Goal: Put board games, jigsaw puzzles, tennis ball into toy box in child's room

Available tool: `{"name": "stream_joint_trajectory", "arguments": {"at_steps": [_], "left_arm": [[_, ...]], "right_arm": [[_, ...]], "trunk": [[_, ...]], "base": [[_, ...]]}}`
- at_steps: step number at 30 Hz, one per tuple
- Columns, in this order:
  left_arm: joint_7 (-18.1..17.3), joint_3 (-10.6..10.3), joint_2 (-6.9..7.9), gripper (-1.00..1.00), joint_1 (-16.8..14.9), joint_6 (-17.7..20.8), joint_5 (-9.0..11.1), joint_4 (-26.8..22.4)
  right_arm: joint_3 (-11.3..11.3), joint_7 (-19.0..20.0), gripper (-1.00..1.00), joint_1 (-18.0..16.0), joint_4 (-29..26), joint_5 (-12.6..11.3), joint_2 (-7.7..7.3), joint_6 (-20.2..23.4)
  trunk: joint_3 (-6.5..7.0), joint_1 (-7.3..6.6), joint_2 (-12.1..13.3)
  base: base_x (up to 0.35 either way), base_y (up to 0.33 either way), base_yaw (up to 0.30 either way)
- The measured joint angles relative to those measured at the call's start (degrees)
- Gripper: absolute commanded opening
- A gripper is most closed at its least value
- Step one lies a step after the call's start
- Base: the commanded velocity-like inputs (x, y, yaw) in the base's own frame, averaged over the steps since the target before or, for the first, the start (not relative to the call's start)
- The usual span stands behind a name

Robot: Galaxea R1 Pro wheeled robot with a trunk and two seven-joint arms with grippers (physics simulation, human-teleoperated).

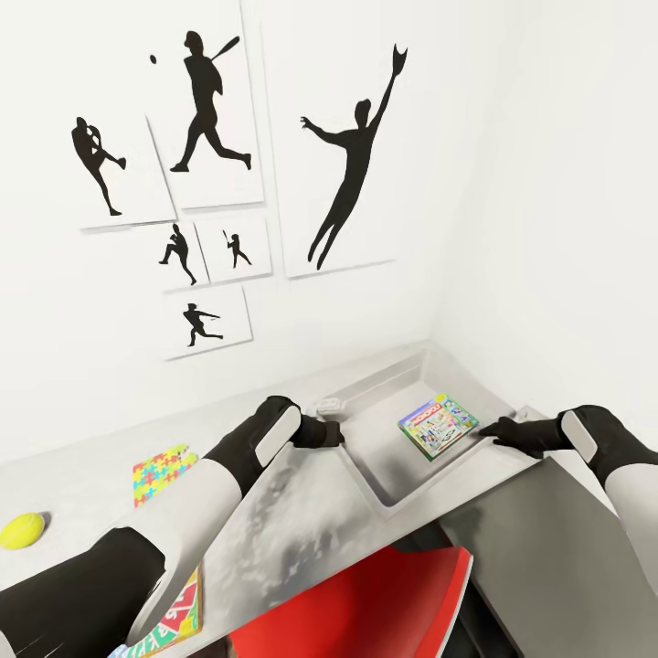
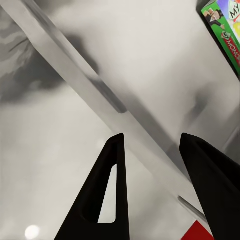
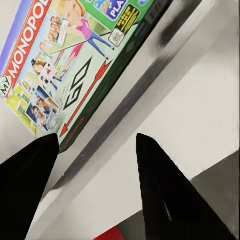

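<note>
Inside the shallow light grey plastic toy box [image 1: 384, 484] in the desk's corner lies one toy so far – the white and green Monopoly board game [image 1: 438, 425], flat near the right side. Left to gather, as far as the head view shows: a thin multicoloured jigsaw puzzle [image 1: 159, 473], a small yellow-green tennis ball [image 1: 21, 530] and the green and red Skip-Bo box [image 1: 174, 617] at the near edge, all on the pale grey tabletop [image 1: 274, 539]. By my reckoning the job is barely a sixth done.

The left gripper [image 1: 331, 431] sits at the bin's left rim, the right gripper [image 1: 489, 430] at its right rim – both with fingers apart, holding nothing.

White walls meet behind the desk, hung with black baseball-player silhouette posters [image 1: 210, 91]; a red chair [image 1: 366, 608] is tucked below.
</note>
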Motion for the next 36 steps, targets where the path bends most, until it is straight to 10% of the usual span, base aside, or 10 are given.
{"name": "stream_joint_trajectory", "arguments": {"at_steps": [36], "left_arm": [[-0.2,0.2,0.00,-1.00,0.0,0.2,-1.0,-0.5]], "right_arm": [[0.1,0.0,-1.00,0.0,-0.1,1.1,-0.09,0.0]], "trunk": [[1.49,0.01,0.0]], "base": [[0.000,0.000,0.000]]}}
